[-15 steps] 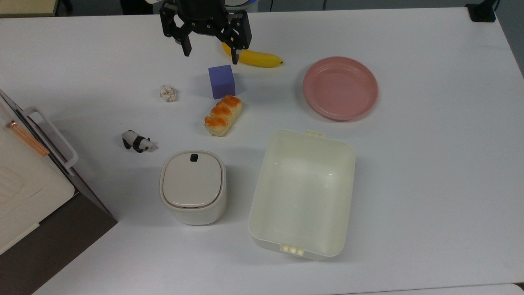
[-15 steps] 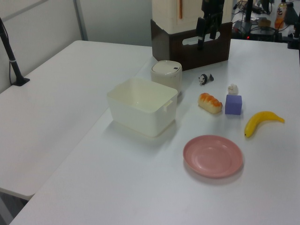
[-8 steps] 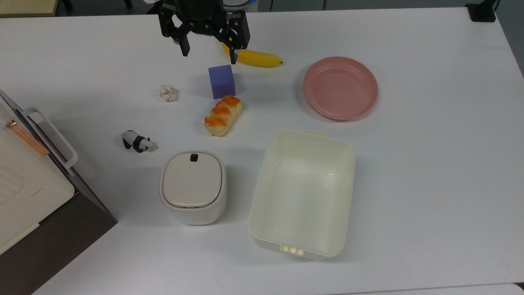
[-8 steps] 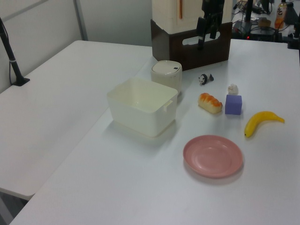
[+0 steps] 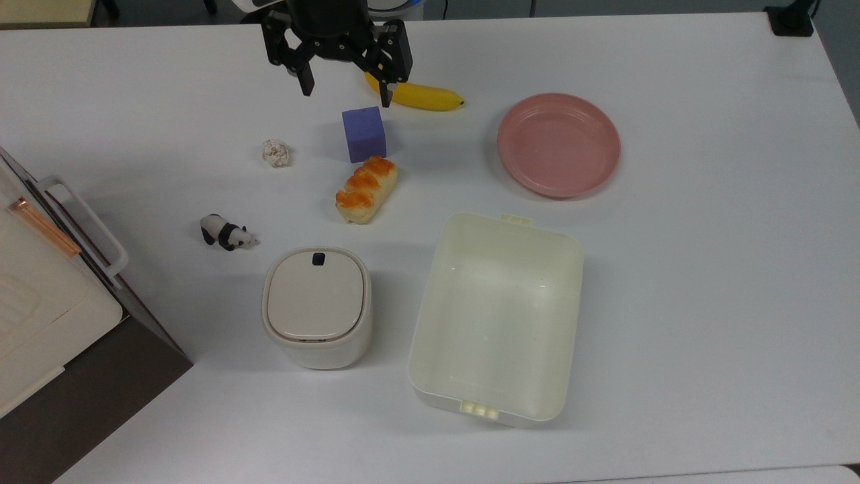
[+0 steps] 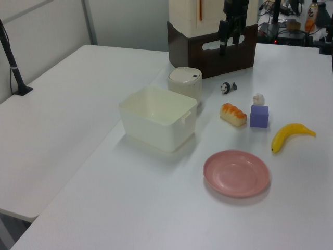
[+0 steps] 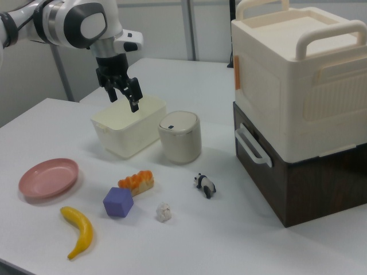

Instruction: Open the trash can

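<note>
**Lid shut, arm far off**

Gripper (image 5: 347,86) has barely shifted, fingers spread, empty, high near the banana (image 5: 418,95). Tub (image 5: 496,317): beside the bin. Trash can (image 5: 316,307): light, rigid plastic, likely slippery; lid closed. Button (image 5: 318,258): press here, probably.

You see a smooth matt white desk (image 5: 705,282). The trash can (image 5: 316,308) looks like smooth plastic with a satin beige lid; the lidless tub (image 5: 496,316) is glossier plastic. The pink plate (image 5: 558,144) has a soft sheen. The end effector (image 5: 344,91) is matt black.
</note>
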Robot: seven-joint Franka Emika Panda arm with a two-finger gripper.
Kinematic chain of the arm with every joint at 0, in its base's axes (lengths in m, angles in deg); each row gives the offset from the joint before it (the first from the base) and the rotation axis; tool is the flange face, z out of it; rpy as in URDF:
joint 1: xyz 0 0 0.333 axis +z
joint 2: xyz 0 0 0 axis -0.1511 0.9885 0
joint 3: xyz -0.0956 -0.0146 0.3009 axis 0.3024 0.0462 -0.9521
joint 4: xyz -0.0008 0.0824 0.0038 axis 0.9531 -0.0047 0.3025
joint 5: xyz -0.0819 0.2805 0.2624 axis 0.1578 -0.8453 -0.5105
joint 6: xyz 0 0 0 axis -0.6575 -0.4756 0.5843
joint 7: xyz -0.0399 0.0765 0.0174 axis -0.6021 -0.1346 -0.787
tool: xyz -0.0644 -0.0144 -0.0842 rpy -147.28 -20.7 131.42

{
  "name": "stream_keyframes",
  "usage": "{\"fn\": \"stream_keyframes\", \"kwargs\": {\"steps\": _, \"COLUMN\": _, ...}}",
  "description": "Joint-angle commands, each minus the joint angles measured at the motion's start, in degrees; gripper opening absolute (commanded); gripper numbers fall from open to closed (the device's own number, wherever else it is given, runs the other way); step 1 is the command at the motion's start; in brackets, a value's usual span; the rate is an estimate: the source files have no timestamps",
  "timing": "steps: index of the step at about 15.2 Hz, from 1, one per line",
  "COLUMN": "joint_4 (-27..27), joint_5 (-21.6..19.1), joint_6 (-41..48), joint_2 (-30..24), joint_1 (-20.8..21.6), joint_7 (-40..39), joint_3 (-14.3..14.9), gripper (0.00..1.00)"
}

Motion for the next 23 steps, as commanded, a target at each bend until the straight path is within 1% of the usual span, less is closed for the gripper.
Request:
{"fn": "stream_keyframes", "kwargs": {"steps": 1, "joint_4": 0.27, "joint_5": -0.92, "joint_6": 1.56, "joint_2": 0.44, "joint_1": 0.1, "joint_7": -2.79, "joint_3": 0.35, "gripper": 1.0}}
{"fn": "stream_keyframes", "kwargs": {"steps": 2, "joint_4": 0.27, "joint_5": -1.0, "joint_6": 1.3, "joint_2": 0.71, "joint_1": 0.1, "joint_7": -2.44, "joint_3": 0.35, "gripper": 0.99}}
{"fn": "stream_keyframes", "kwargs": {"steps": 3, "joint_4": 0.27, "joint_5": -1.0, "joint_6": 1.21, "joint_2": 0.71, "joint_1": 0.1, "joint_7": -2.17, "joint_3": 0.35, "gripper": 0.9}}
{"fn": "stream_keyframes", "kwargs": {"steps": 4, "joint_4": 0.27, "joint_5": -1.09, "joint_6": 1.3, "joint_2": 0.71, "joint_1": 0.19, "joint_7": -2.08, "joint_3": 0.26, "gripper": 0.87}}
{"fn": "stream_keyframes", "kwargs": {"steps": 10, "joint_4": 0.27, "joint_5": -1.27, "joint_6": 0.34, "joint_2": 1.15, "joint_1": 0.1, "joint_7": -2.0, "joint_3": 0.26, "gripper": 0.89}}
{"fn": "stream_keyframes", "kwargs": {"steps": 11, "joint_4": 0.27, "joint_5": -1.27, "joint_6": -0.54, "joint_2": 1.67, "joint_1": 0.1, "joint_7": -2.0, "joint_3": 0.26, "gripper": 0.86}}
{"fn": "stream_keyframes", "kwargs": {"steps": 12, "joint_4": 0.27, "joint_5": -1.35, "joint_6": -1.59, "joint_2": 2.03, "joint_1": 0.1, "joint_7": -2.0, "joint_3": 0.26, "gripper": 0.79}}
{"fn": "stream_keyframes", "kwargs": {"steps": 14, "joint_4": 0.27, "joint_5": -1.35, "joint_6": -2.31, "joint_2": 2.55, "joint_1": 0.1, "joint_7": -2.0, "joint_3": 0.26, "gripper": 0.53}}
{"fn": "stream_keyframes", "kwargs": {"steps": 15, "joint_4": 0.36, "joint_5": -1.35, "joint_6": -2.31, "joint_2": 2.73, "joint_1": 0.01, "joint_7": -2.0, "joint_3": 0.26, "gripper": 0.42}}
{"fn": "stream_keyframes", "kwargs": {"steps": 16, "joint_4": 0.36, "joint_5": -1.35, "joint_6": -2.31, "joint_2": 2.91, "joint_1": 0.01, "joint_7": -1.91, "joint_3": 0.35, "gripper": 0.4}}
{"fn": "stream_keyframes", "kwargs": {"steps": 17, "joint_4": 0.36, "joint_5": -1.35, "joint_6": -2.31, "joint_2": 3.17, "joint_1": 0.01, "joint_7": -1.91, "joint_3": 0.26, "gripper": 0.33}}
{"fn": "stream_keyframes", "kwargs": {"steps": 18, "joint_4": 0.71, "joint_5": -1.35, "joint_6": -2.31, "joint_2": 3.35, "joint_1": 0.01, "joint_7": -1.91, "joint_3": 0.26, "gripper": 0.25}}
{"fn": "stream_keyframes", "kwargs": {"steps": 19, "joint_4": 1.32, "joint_5": -1.35, "joint_6": -2.39, "joint_2": 3.61, "joint_1": 0.01, "joint_7": -1.91, "joint_3": 0.26, "gripper": 0.13}}
{"fn": "stream_keyframes", "kwargs": {"steps": 20, "joint_4": 1.5, "joint_5": -1.35, "joint_6": -2.4, "joint_2": 4.22, "joint_1": 0.01, "joint_7": -1.91, "joint_3": 0.26, "gripper": 0.08}}
{"fn": "stream_keyframes", "kwargs": {"steps": 21, "joint_4": 1.67, "joint_5": -1.35, "joint_6": -2.74, "joint_2": 4.49, "joint_1": -0.07, "joint_7": -1.91, "joint_3": 0.35, "gripper": 0.0}}
{"fn": "stream_keyframes", "kwargs": {"steps": 23, "joint_4": 2.29, "joint_5": -1.35, "joint_6": -5.54, "joint_2": 5.36, "joint_1": -0.16, "joint_7": -1.12, "joint_3": 0.35, "gripper": 0.0}}
